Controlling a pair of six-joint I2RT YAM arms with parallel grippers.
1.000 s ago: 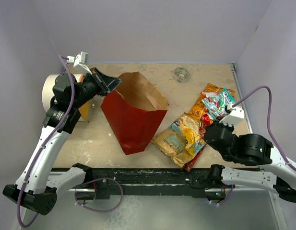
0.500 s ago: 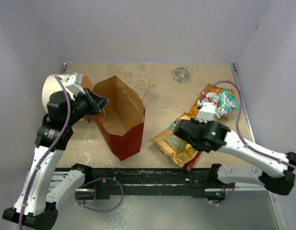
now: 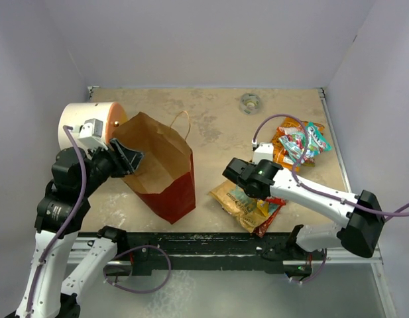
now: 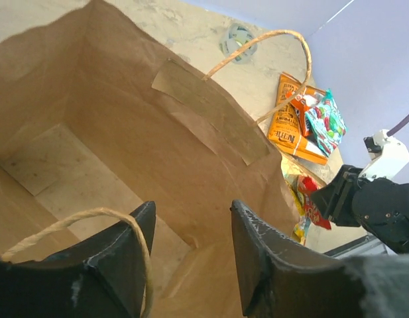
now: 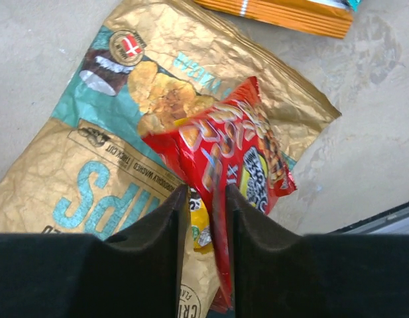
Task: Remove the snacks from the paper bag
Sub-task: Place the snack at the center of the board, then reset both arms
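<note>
The paper bag (image 3: 166, 179), red outside and brown inside, leans on the table with its mouth toward my left gripper (image 3: 132, 158). In the left wrist view that gripper (image 4: 191, 209) is open at the near rim and looks into the bag (image 4: 111, 132), where no packet shows. The near loop handle (image 4: 71, 222) curls by its left finger. The snacks lie outside: a gold packet (image 3: 240, 195), and orange and teal ones (image 3: 297, 140). My right gripper (image 3: 236, 175) hovers over the pile. Its jaws (image 5: 205, 195) stand slightly apart around an edge of the red packet (image 5: 237, 152).
A white cylinder (image 3: 85, 122) with an orange end lies against the left wall behind the bag. A tape roll (image 3: 249, 103) sits at the back. Walls close in on both sides, and the black rail runs along the near edge.
The bag and left arm came nearer and lower, and the left jaws opened. The right arm swung left over the snack pile and its jaws parted.
</note>
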